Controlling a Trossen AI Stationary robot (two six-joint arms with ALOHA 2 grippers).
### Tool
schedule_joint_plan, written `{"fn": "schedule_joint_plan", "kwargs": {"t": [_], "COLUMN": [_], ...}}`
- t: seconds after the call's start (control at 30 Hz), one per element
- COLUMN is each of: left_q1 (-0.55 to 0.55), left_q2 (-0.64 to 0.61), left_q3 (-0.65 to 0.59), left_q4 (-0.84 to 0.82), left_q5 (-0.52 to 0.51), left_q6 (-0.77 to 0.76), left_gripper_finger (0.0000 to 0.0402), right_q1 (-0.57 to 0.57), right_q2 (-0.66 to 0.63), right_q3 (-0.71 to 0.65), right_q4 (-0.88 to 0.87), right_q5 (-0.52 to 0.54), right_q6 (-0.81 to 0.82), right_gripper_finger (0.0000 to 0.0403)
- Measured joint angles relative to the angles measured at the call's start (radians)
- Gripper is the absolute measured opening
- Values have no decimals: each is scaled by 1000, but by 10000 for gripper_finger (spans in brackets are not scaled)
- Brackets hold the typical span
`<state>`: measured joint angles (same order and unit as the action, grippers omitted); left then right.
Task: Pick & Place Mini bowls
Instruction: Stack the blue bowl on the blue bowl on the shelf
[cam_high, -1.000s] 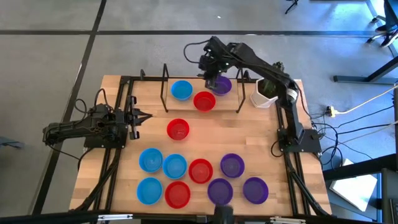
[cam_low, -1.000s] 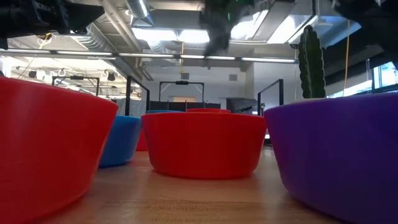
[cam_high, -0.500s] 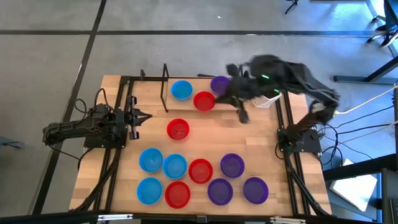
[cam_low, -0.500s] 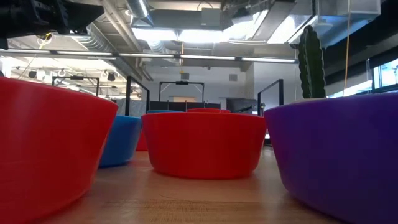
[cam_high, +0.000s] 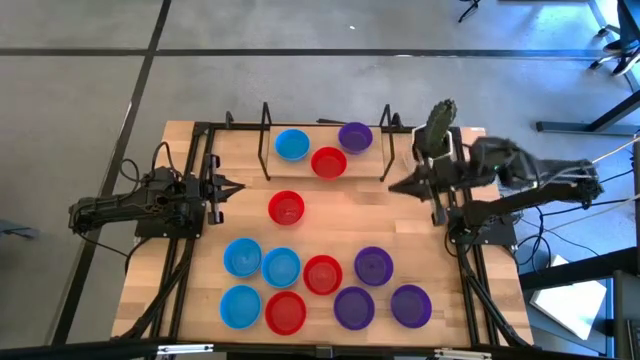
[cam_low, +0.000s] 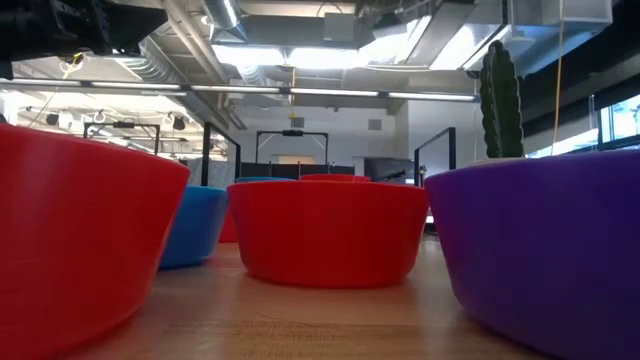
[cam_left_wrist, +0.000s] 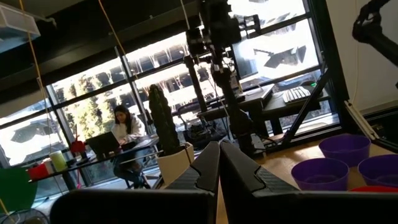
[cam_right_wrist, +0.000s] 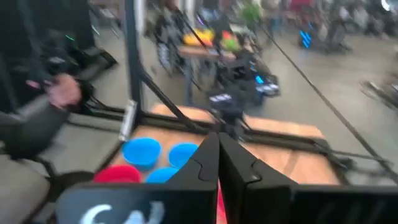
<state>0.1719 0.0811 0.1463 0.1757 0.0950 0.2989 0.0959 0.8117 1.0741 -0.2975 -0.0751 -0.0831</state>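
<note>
Right gripper (cam_high: 392, 186) is pinched closed, empty, just right of the far rack; left gripper (cam_high: 237, 187) closed too. Risk: sweeping toward the near mini bowls (cam_high: 322, 274) it clips the rack post (cam_high: 388, 150) or cactus pot (cam_high: 432, 150).

Bare counter (cam_high: 350, 215) lies open between the lone red bowl (cam_high: 286, 208) and the right claw (cam_high: 393, 186). Eight mini bowls (cam_high: 322, 274) crowd the near edge; two upright posts (cam_high: 266, 150) flank the far three.

left gripper (cam_left_wrist: 218, 163) fingers pressed together | cactus pot (cam_left_wrist: 173, 163) beyond | purple mini bowls (cam_left_wrist: 321, 173) at side | seated person (cam_left_wrist: 127, 134) far off
</note>
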Motion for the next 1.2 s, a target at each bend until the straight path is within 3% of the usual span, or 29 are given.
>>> {"fn": "schedule_joint_plan", "kwargs": {"t": [0.1, 0.37, 0.6, 0.7, 0.87, 1.2], "left_q1": [0, 0, 0, 0, 0, 0], "left_q2": [0, 0, 0, 0, 0, 0], "left_q3": [0, 0, 0, 0, 0, 0], "left_q4": [0, 1, 1, 1, 0, 1], "left_q5": [0, -1, -8, -8, -13, -13], "left_q6": [0, -24, 8, 10, 26, 27], "left_gripper_finger": [8, 8, 8, 8, 8, 8], "right_q1": [0, -5, -56, -75, -95, -127], "right_q2": [-84, -204, -256, -273, -328, -549], "right_q3": [-200, -598, -837, -894, -911, -912], "right_q4": [166, 495, 839, 909, 874, 602], "right_q5": [-58, -59, -68, -78, -77, -75], "right_q6": [7, -54, -78, -56, -8, -1], "right_gripper_finger": [2, 3, 3, 3, 3, 2]}}
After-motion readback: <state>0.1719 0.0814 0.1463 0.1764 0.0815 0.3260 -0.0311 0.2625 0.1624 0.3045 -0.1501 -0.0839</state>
